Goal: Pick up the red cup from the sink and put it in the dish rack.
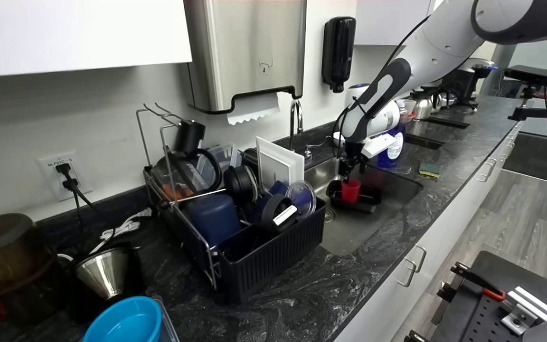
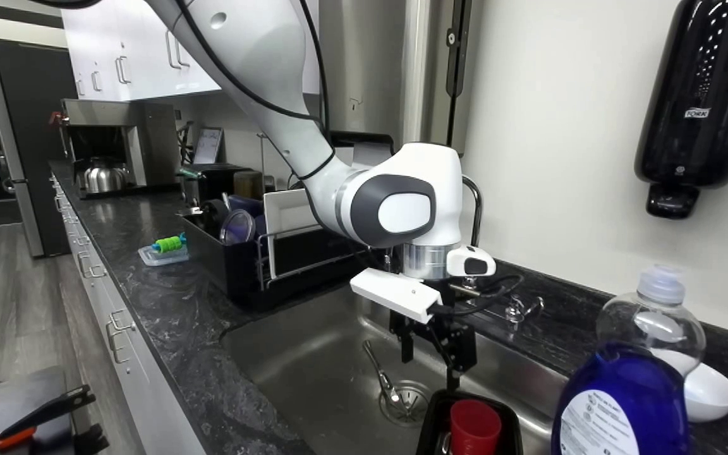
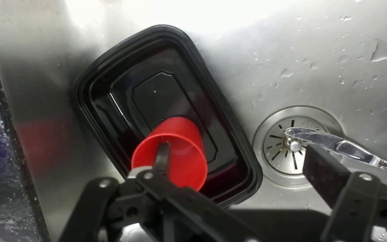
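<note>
1 smooth, round-mouthed red cup (image 3: 185, 153) stands in a glossy, round-cornered black tray (image 3: 161, 89) within the steel sink (image 2: 313, 379); the gripper (image 2: 430, 370) gapes wide; TORK labels the black dispenser (image 2: 699, 101).

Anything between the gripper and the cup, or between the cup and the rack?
Nothing visible stands between the gripper and the cup. Toward the rack, yes: the tray rim, the sink wall, then a white plate standing along the rack's sink side.

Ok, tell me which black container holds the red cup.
The black tray in the sink, beside the drain: the red cup is inside it. The black dish rack sits on the counter and holds other dishes.
</note>
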Robot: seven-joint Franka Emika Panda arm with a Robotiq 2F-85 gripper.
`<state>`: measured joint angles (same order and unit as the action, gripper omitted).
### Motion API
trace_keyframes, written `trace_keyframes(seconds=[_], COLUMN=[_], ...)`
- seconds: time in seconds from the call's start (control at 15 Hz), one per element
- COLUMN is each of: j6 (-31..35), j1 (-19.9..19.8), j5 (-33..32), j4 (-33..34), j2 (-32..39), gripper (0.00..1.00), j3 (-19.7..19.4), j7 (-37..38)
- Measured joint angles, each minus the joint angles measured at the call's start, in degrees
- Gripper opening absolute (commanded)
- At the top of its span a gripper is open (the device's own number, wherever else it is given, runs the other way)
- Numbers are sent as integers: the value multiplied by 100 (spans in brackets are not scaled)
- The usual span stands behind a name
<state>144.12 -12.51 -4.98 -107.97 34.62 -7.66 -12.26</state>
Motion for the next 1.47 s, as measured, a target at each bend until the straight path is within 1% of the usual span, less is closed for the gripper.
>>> trace_keyframes(seconds=[0.33, 0.6, 0.93, 1.47], j6=[-3, 17, 17, 14], j1=[-18, -109, -240, -301], j5=[5, 7, 8, 8], j4=[6, 130, 576, 1323], j2=[62, 322, 833, 1394], gripper=[100, 100, 100, 100], j3=[0, 19, 123, 226], j7=[-1, -86, -201, -450])
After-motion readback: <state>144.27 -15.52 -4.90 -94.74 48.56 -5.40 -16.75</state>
